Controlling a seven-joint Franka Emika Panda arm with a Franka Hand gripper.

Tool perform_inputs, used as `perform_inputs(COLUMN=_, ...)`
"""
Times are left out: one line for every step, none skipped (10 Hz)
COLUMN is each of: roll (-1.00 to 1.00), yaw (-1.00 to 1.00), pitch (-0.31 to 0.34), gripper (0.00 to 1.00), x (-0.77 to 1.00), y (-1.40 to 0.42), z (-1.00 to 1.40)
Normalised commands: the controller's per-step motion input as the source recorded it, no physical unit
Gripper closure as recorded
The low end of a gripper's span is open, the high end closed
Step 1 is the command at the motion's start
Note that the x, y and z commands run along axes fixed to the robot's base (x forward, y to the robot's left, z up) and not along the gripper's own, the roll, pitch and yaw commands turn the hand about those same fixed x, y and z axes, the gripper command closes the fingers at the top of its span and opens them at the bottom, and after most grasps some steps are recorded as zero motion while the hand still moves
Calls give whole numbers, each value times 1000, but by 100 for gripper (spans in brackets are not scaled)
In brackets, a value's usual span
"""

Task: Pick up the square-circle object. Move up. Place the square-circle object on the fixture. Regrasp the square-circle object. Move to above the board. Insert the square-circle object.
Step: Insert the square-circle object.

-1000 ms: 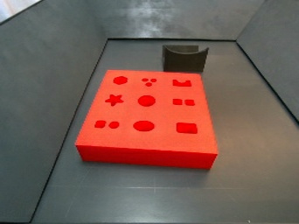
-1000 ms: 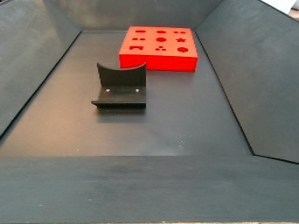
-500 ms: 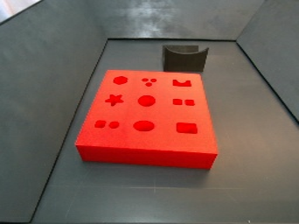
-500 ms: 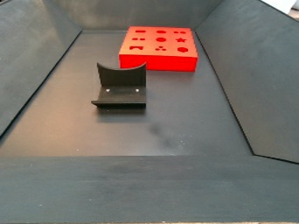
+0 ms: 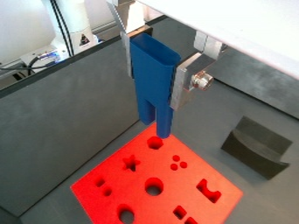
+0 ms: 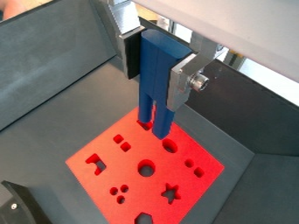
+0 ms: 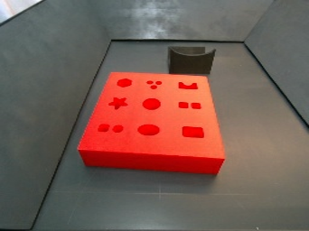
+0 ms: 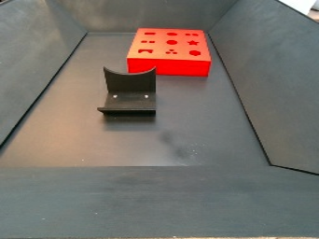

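In both wrist views my gripper [image 5: 156,74] [image 6: 156,72] is shut on the blue square-circle object [image 5: 149,96] [image 6: 152,101], which hangs upright with its two prongs pointing down. It is held well above the red board [image 5: 117,179] [image 6: 193,166], apart from it, over the board's middle. The dark fixture [image 5: 257,144] [image 6: 14,201] stands on the floor beside the board and holds nothing. Both side views show the board [image 7: 169,149] [image 8: 174,63] and the fixture [image 7: 191,60] [image 8: 127,91], but neither my gripper nor the blue object.
Sloping dark grey walls [image 7: 60,81] [image 8: 249,84] enclose the floor on all sides. The board lies at one end of the bin, with the fixture a short way off it. Cables and white rig parts [image 5: 65,35] show beyond the wall.
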Motion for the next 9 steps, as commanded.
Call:
perform_inputs(roll=-13, yaw=117, pitch=0, gripper=100, x=-51, y=240, z=-1000)
perform_inputs(roll=-49, yaw=243, pitch=0, gripper=100, x=0, y=509, z=-1000)
perform_inputs(roll=-151, yaw=277, pitch=0, gripper=100, x=209, y=591, z=-829)
perform_inputs(roll=-230, yaw=257, pitch=0, gripper=100, x=346, y=531, z=-714)
perform_inputs(roll=-220, yaw=109, pitch=24, gripper=100, x=551, y=329, z=-734)
perform_inputs(roll=-169, yaw=0, pitch=0, gripper=100, x=0, y=-200, z=-731)
perform_inputs(roll=-17, yaw=66, pitch=-129, gripper=100, x=-317, y=-706, z=-686)
perform_inputs(roll=129, yaw=191, pitch=-130, gripper=100, x=-443, y=-894, z=-623)
perform_inputs(roll=194, yaw=249, pitch=-137, gripper=100, x=-577, y=-811, z=-751)
